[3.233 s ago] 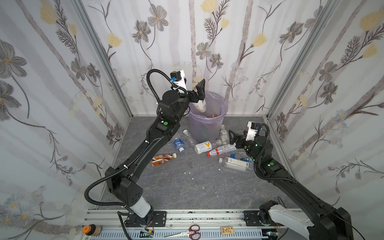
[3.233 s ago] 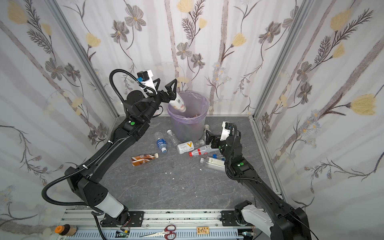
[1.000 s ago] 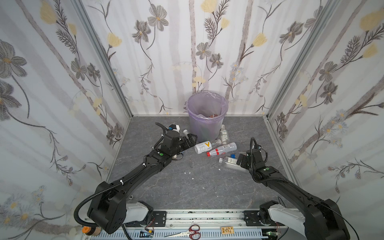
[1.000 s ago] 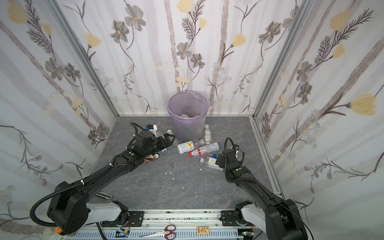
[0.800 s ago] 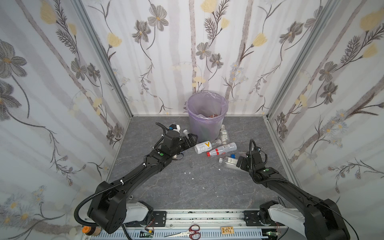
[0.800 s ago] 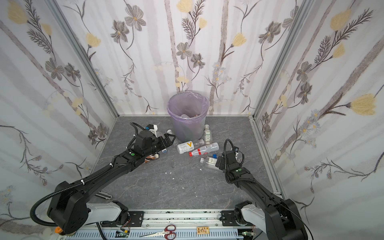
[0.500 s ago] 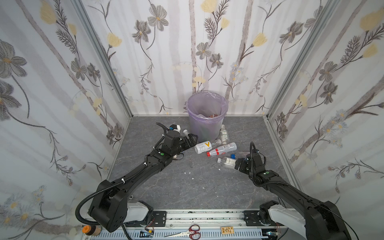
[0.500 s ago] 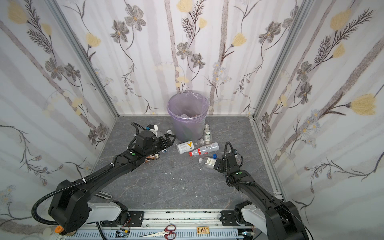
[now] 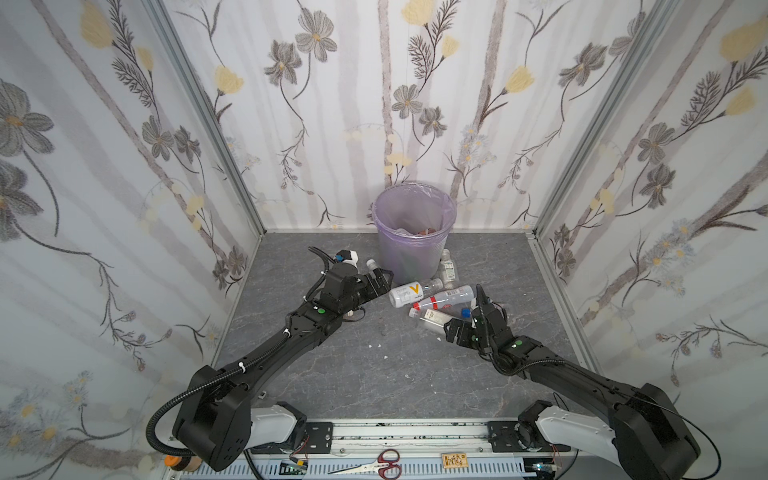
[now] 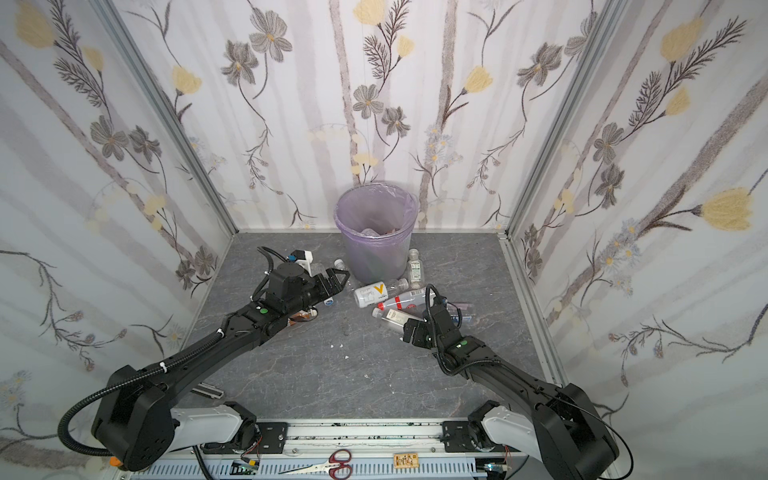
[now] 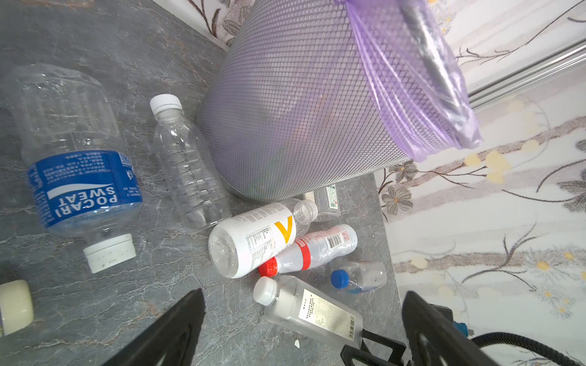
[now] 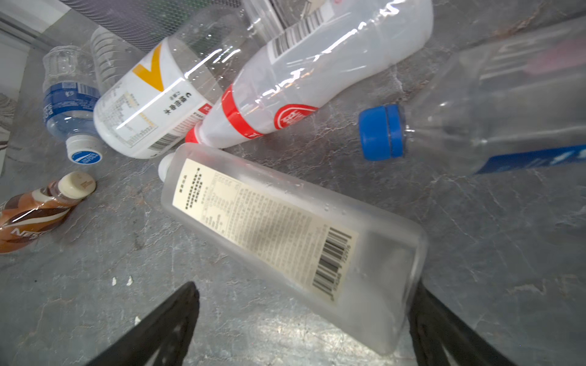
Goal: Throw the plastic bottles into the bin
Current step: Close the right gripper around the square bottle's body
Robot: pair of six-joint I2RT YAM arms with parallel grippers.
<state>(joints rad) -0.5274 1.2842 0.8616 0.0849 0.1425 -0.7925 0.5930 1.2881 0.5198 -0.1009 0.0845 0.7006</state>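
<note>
Now the flat clear bottle (image 12: 285, 240) lay on the tabletop before the bin (image 9: 413, 249), cap toward the left arm. Its base sat between the right end effector's (image 12: 302, 286) spread jaws, which had drawn nearer. The left end effector (image 11: 303, 293) gaped empty.

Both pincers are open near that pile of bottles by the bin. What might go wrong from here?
The flat clear bottle lies slanted between the open fingers of the right pincer, so closing may twist it or squirt it out. The red-banded bottle lies close to its neck and might get knocked rolling. The left pincer faces the same pile, so the two may collide.
</note>
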